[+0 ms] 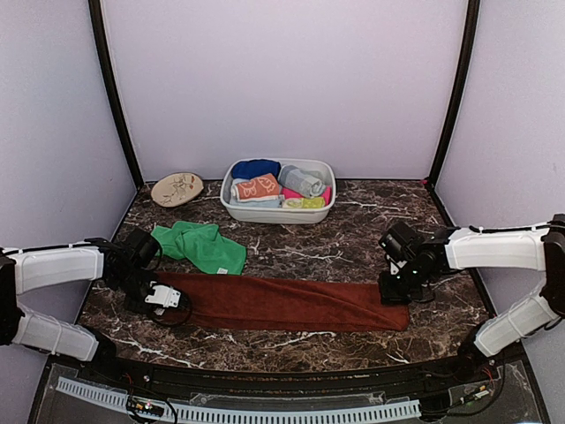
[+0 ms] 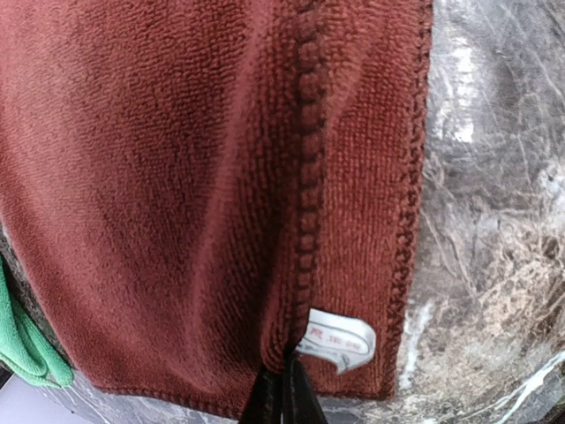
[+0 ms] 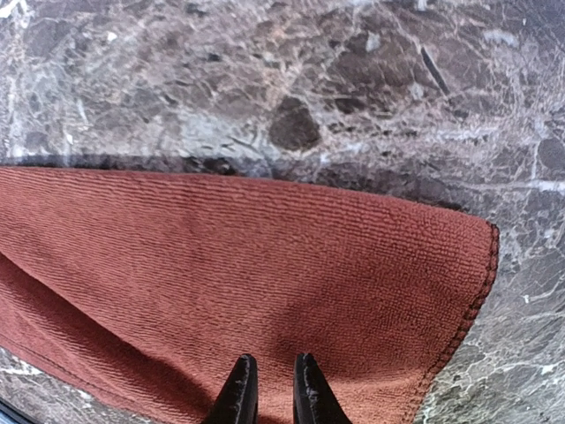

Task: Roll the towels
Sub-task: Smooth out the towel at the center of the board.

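The long rust-brown towel [image 1: 291, 303] lies flat across the front of the marble table. My left gripper [image 1: 164, 297] is at its left end, shut on a raised fold of the hem [image 2: 296, 291] next to the white tag [image 2: 341, 340]. My right gripper [image 1: 397, 288] hovers over the towel's right end [image 3: 265, 283]; its jaws stand a narrow gap apart and hold nothing. The green towel [image 1: 199, 246] lies crumpled behind the left end and also shows in the left wrist view [image 2: 26, 349]. The orange towel with cream prints [image 1: 256, 187] sits rolled in the basin.
The white rounded rectangular basin [image 1: 231, 205] stands at the back centre with several rolled towels in it. A tan round dish [image 1: 177, 188] lies at the back left. Black frame posts and pale walls close in the sides and back.
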Motion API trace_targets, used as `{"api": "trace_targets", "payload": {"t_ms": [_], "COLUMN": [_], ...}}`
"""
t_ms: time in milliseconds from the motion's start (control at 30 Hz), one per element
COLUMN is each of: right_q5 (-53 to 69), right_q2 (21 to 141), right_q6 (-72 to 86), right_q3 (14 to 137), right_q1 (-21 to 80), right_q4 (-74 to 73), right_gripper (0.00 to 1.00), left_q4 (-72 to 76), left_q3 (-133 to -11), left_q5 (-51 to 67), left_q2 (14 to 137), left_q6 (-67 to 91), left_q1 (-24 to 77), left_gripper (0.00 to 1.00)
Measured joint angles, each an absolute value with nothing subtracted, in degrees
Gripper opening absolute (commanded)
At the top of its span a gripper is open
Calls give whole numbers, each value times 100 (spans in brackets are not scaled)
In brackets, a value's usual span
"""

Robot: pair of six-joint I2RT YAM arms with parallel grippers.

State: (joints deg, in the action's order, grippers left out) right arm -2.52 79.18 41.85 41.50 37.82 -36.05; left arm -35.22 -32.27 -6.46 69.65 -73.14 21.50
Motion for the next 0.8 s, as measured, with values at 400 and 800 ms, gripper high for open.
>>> {"api": "trace_targets", "payload": {"t_ms": [400,800], "right_q5": [-290,-336], "right_q2": [7961,7959], "right_q6": [4185,4160], "right_q3": [3835,3822], "right_q1": [3780,3782], "right_q4": [-3424,-3422], "right_gripper": [14,14], "left_q4": [-4215,-4556], "left_q3": [-3575,-3404], "left_q5": [-631,-679], "left_q2": [6038,5553], "left_q6": [-7365,-7581], "left_q1": [2152,2110], "left_gripper": [0,0]}}
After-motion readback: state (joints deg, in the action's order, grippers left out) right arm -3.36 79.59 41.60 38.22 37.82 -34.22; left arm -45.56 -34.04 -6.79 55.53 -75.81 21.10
